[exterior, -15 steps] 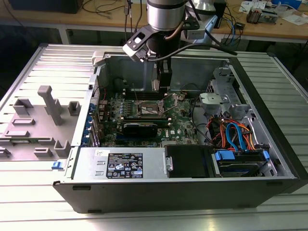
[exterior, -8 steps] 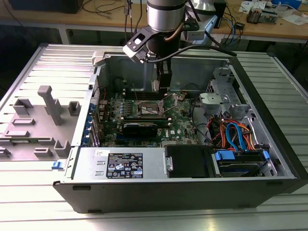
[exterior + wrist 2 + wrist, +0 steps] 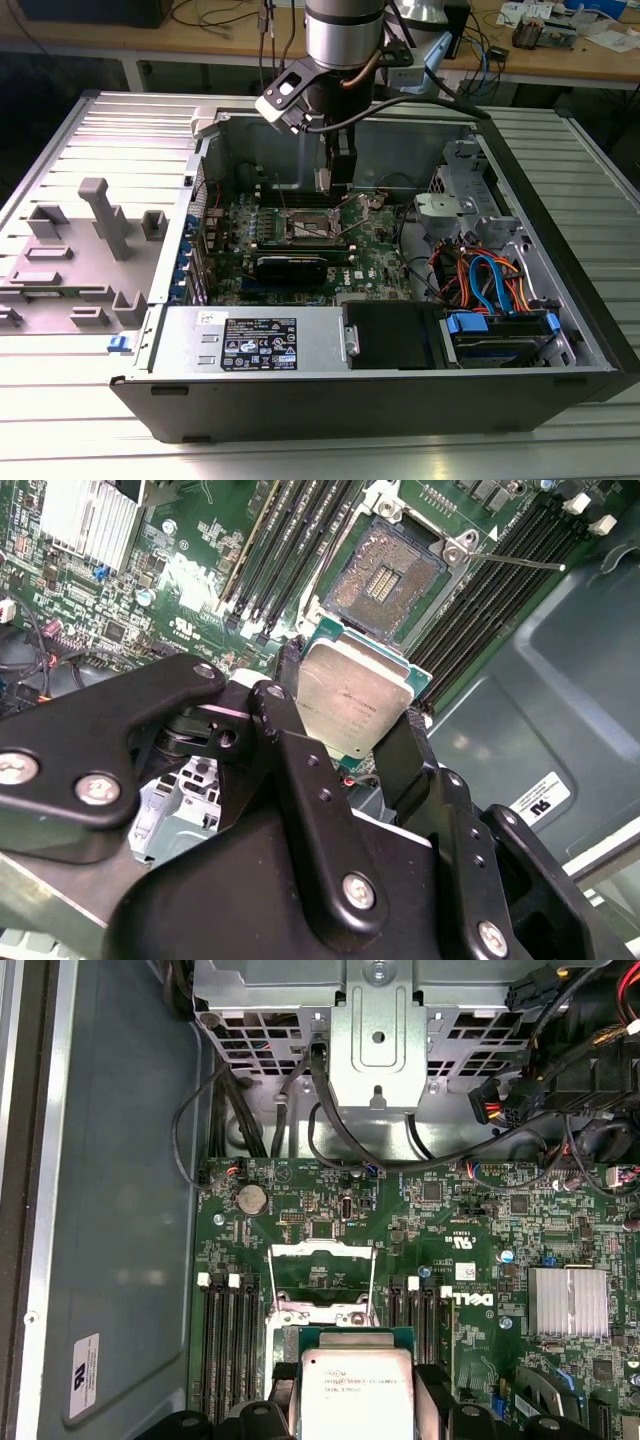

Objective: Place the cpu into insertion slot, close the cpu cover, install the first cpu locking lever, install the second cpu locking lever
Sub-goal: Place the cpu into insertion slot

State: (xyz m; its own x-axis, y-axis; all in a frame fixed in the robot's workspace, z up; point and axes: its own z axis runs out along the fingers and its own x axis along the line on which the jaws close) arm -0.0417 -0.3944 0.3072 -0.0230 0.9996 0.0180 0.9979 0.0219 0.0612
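My gripper (image 3: 352, 715) is shut on the cpu (image 3: 350, 695), a flat square chip with a silvery top, gripped by its two opposite edges. One black finger (image 3: 283, 708) presses each side. In the first wrist view the cpu (image 3: 356, 1385) hangs above the green motherboard. The insertion slot (image 3: 385, 575) lies bare with its contact field showing, a little beyond the chip. The cpu cover (image 3: 322, 1252) stands raised as a thin metal frame. A thin locking lever (image 3: 515, 560) sticks out sideways from the socket. In the exterior view the gripper (image 3: 340, 178) hovers over the socket (image 3: 315, 228) inside the open computer case.
Black memory slots (image 3: 228, 1345) flank the socket on both sides. A finned heatsink (image 3: 568, 1302) sits on the board. A metal drive cage (image 3: 378, 1040) with looping black cables stands past the board. Case walls (image 3: 540, 200) surround the work area; blue and orange cables (image 3: 490, 275) lie at the exterior view's right.
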